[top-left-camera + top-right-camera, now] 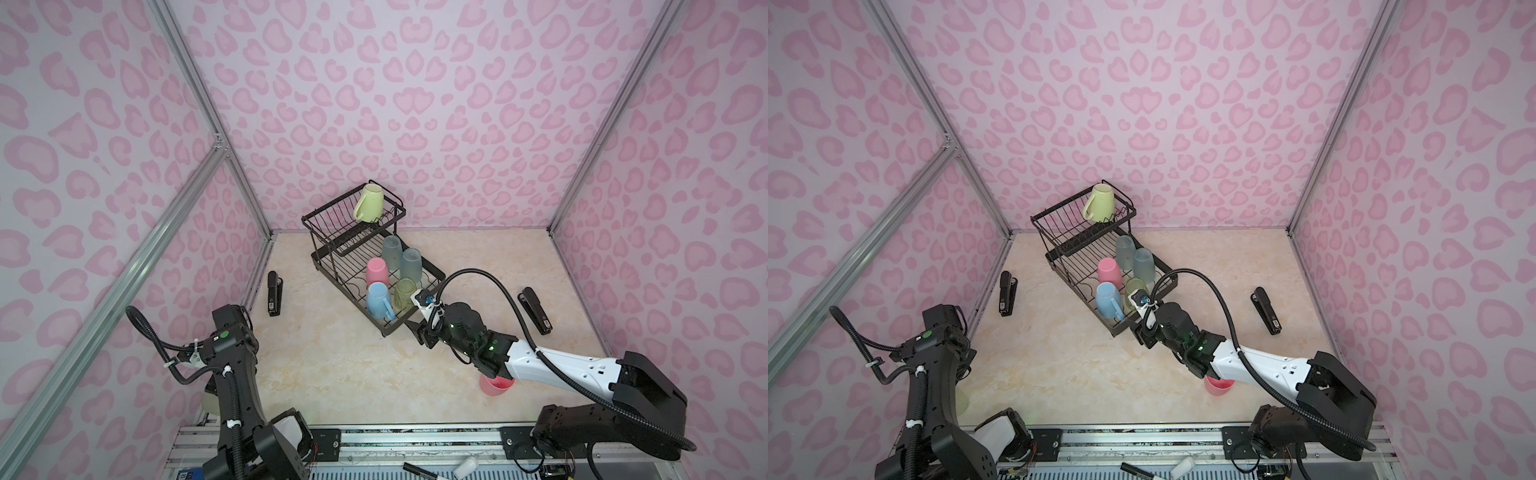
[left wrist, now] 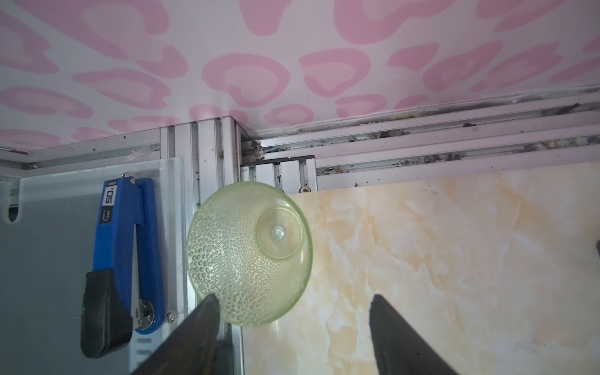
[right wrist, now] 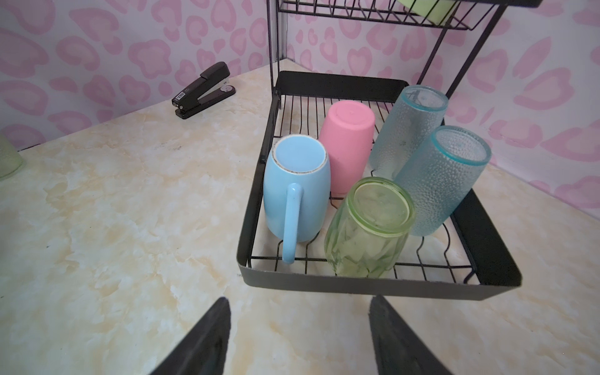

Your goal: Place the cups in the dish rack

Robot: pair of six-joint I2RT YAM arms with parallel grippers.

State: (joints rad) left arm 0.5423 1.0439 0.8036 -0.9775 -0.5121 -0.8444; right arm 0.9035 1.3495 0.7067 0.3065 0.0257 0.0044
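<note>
The black wire dish rack stands at the back centre. A lime mug rests in its upper basket. Upside down in the lower tray are two blue-grey tumblers, a pink cup, a light-blue mug and a green tumbler. Another pink cup stands on the table, half under my right forearm. A second green tumbler sits at the table's front left corner. My left gripper hangs open above it; one fingertip overlaps its edge. My right gripper is open over bare table, just short of the rack's front rim.
One black stapler lies by the left wall and another by the right wall. A blue stapler lies off the table beside the corner tumbler. A marker and a white cap rest on the front rail.
</note>
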